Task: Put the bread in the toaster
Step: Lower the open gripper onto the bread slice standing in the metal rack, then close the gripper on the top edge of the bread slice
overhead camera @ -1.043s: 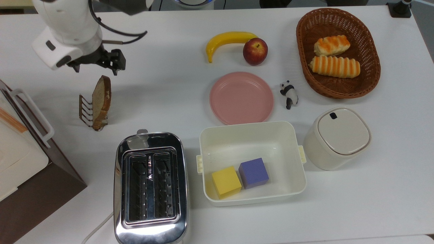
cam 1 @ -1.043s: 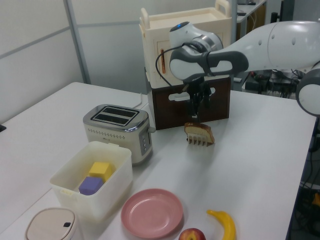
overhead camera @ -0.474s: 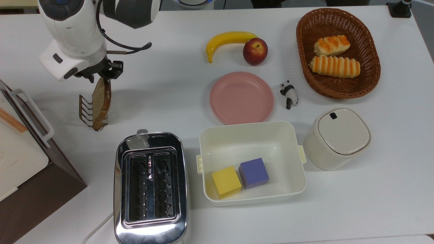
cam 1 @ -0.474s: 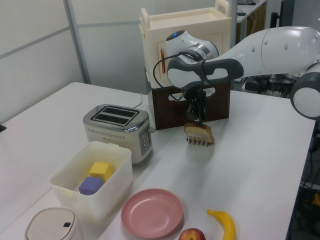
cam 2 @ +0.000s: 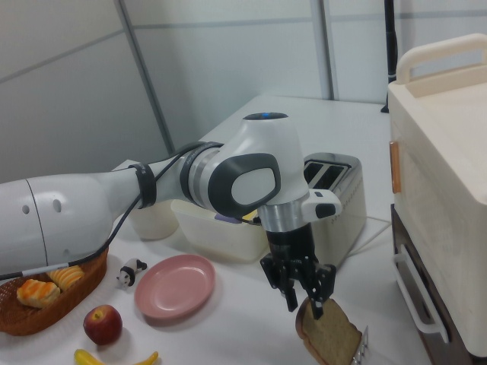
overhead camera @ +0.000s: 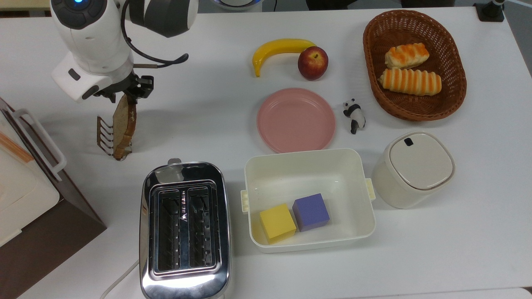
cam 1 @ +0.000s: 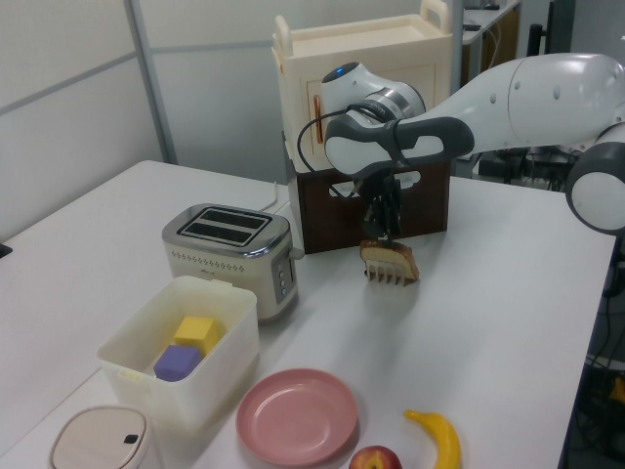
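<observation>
Right view: the pincer (cam 2: 304,299) stands spread, seemingly astride the top edge of the upright bread (cam 2: 329,337).

Open hand (cam 2: 302,300) at bread (cam 2: 331,340) top

Even, bright overhead light is cast across the white desk (overhead camera: 208,124), soft shadows are thrown beside objects, and glare is seen on the chrome toaster (overhead camera: 185,286), with focus kept sharp throughout.
</observation>
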